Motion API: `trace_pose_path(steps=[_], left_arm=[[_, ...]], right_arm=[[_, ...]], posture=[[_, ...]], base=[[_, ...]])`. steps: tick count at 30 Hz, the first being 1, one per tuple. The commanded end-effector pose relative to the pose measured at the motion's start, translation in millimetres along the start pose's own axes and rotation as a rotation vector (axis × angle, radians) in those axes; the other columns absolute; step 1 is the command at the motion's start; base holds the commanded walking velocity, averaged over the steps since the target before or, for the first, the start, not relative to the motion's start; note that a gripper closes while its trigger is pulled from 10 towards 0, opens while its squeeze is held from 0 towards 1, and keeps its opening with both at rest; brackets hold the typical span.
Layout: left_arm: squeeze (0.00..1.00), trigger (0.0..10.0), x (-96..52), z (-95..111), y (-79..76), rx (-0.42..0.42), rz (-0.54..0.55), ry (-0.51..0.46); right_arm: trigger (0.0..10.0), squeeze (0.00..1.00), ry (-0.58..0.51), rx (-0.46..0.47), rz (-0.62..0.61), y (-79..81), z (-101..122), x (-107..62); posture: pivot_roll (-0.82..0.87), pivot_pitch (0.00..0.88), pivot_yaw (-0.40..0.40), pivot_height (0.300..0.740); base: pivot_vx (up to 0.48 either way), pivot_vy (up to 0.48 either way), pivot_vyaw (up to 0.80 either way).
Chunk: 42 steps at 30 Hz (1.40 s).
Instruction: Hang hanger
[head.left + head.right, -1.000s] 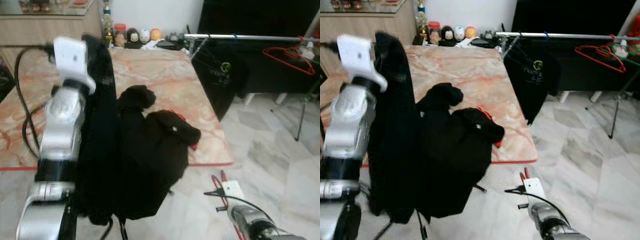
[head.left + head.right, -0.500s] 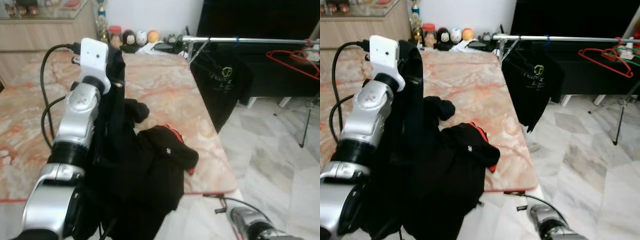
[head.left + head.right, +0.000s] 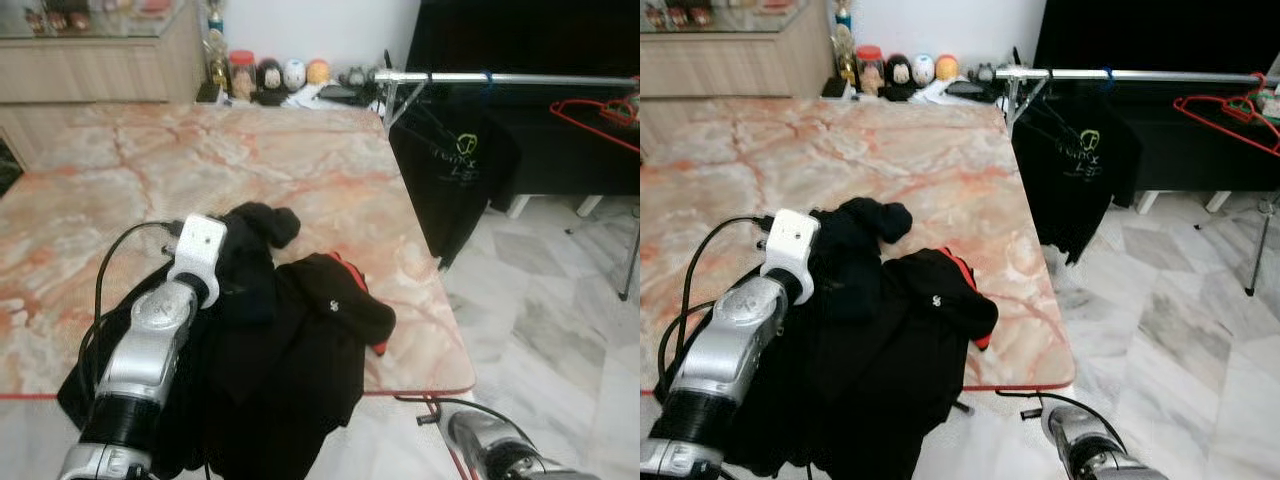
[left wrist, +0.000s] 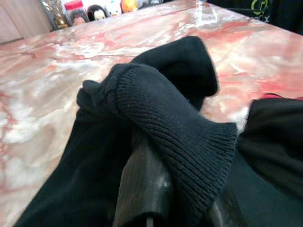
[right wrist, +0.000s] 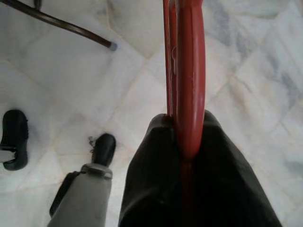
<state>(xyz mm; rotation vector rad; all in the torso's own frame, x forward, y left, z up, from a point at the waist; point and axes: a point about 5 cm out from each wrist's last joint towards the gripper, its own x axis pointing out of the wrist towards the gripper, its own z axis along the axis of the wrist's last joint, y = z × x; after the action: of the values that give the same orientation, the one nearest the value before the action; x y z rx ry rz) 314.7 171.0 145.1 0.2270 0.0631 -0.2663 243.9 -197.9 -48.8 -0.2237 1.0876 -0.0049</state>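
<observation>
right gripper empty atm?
No: in the right wrist view the right gripper has its two black fingers clamped on a red plastic hanger above the pale marble floor.

Black clothes (image 3: 300, 330) heaped on marble table (image 3: 150, 180)

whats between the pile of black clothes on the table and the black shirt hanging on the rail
In the eye views, bare marble table runs from the black clothes to its right edge, and right past that edge is the hanging black shirt on the rail.
</observation>
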Motion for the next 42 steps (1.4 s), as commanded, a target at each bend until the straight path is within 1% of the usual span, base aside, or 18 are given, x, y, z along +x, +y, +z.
trace_pose_path(steps=[1, 2, 3, 4, 6, 11, 17, 19, 22, 24, 25, 27, 29, 30, 31, 32, 38, 42], left_arm=[[0.53, 10.0, -4.5, -1, -4.2, -0.013, -0.01, 0.006], [0.81, 10.0, -9.0, -2, -6.6, -0.017, -0.01, 0.005], [0.81, 10.0, -9.0, -2, -6.6, -0.017, -0.01, 0.005], [1.0, 10.0, -13.7, 0, -8.7, -0.026, -0.01, -0.002], [1.0, 10.0, -19.6, 4, -10.3, -0.037, -0.012, -0.021], [1.0, 10.0, -24.2, 5, -9.4, -0.026, -0.019, -0.022], [1.0, 10.0, -42.5, 2, 1.5, -0.007, -0.017, -0.01], [1.0, 10.0, -43.8, 2, 2.1, -0.009, -0.019, -0.011], [1.0, 10.0, -54.8, 6, 3.8, -0.062, -0.034, -0.055], [1.0, 10.0, -57.2, 7, 5.0, -0.083, -0.016, -0.077], [1.0, 10.0, -62.2, 9, 6.8, -0.126, 0.025, -0.113], [1.0, 10.0, -64.2, 10, 7.6, -0.145, 0.043, -0.127], [1.0, 10.0, -70.8, 7, 7.9, -0.173, 0.11, -0.15], [0.45, 10.0, -78.0, -1, 4.5, -0.166, 0.17, -0.145], [0.26, 10.0, -80.0, -3, 3.0, -0.156, 0.183, -0.143], [0.0, 10.0, -81.1, -3, 2.1, -0.15, 0.189, -0.142], [0.0, 10.0, -87.6, -16, -6.5, -0.081, 0.235, -0.119], [0.0, 10.0, -86.6, -23, -7.4, -0.097, 0.246, -0.102]], right_arm=[[10.0, 0.0, -0.017, -0.008, -0.012, -3.6, 5, -0.7], [10.0, 0.0, -0.017, -0.008, -0.011, -3.8, 5, -0.7], [10.0, 0.0, -0.017, -0.008, -0.011, -3.8, 5, -0.7], [10.0, 0.0, -0.017, -0.009, -0.011, -3.9, 5, -0.7], [10.0, 0.0, -0.017, -0.011, -0.012, -4.2, 5, -0.7], [10.0, 0.0, -0.017, -0.012, -0.012, -4.2, 5, -0.7], [10.0, 0.0, -0.018, -0.013, -0.012, -4.6, 5, -0.7], [10.0, 0.0, -0.018, -0.013, -0.012, -4.6, 5, -0.7], [10.0, 0.0, -0.019, -0.014, -0.012, -5.0, 5, -0.8], [10.0, 0.0, -0.019, -0.014, -0.012, -5.0, 5, -0.8], [10.0, 0.0, -0.018, -0.014, -0.013, -5.3, 5, -0.8], [10.0, 0.0, -0.018, -0.014, -0.013, -5.4, 5, -0.7], [10.0, 0.0, -0.018, -0.014, -0.014, -5.8, 4, -0.7], [10.0, 0.0, -0.018, -0.014, -0.014, -5.9, 4, -0.7], [10.0, 0.0, -0.018, -0.014, -0.014, -6.1, 4, -0.8], [10.0, 0.0, -0.018, -0.014, -0.014, -6.3, 4, -0.8], [10.0, 0.0, -0.017, -0.018, -0.015, -7.5, 4, -0.8], [10.0, 0.0, -0.018, -0.015, -0.014, -7.5, 4, -0.8]], posture=[[0.08, 0.0, -0.055, 0.74], [0.08, 0.0, -0.055, 0.74], [0.08, 0.0, -0.055, 0.74], [0.08, 0.0, -0.055, 0.74], [0.09, 0.0, -0.055, 0.74], [0.09, 0.0, -0.055, 0.74], [0.09, 0.0, -0.057, 0.74], [0.09, 0.0, -0.057, 0.74], [0.09, 0.0, -0.061, 0.74], [0.09, 0.0, -0.061, 0.74], [0.09, 0.0, -0.064, 0.74], [0.09, 0.0, -0.064, 0.74], [0.09, 0.0, -0.065, 0.74], [0.09, 0.0, -0.065, 0.74], [0.09, 0.0, -0.066, 0.74], [0.09, 0.0, -0.068, 0.74], [0.09, 0.0, -0.076, 0.74], [0.09, 0.0, -0.076, 0.74]], base=[[0.0, 0.0, 0.0], [0.0, 0.0, 0.0], [0.0, 0.0, 0.0], [0.0, 0.0, 0.0], [0.0, 0.0, 0.0], [0.0, 0.0, 0.0], [0.0, 0.0, 0.0], [0.0, 0.0, 0.0], [0.0, 0.0, 0.0], [0.0, 0.0, 0.0], [0.0, 0.0, 0.0], [0.0, 0.0, 0.0], [0.0, 0.0, 0.0], [0.0, 0.0, 0.0], [0.0, 0.0, 0.0], [0.0, 0.0, 0.0], [0.0, 0.0, 0.0], [0.0, 0.0, 0.0]])
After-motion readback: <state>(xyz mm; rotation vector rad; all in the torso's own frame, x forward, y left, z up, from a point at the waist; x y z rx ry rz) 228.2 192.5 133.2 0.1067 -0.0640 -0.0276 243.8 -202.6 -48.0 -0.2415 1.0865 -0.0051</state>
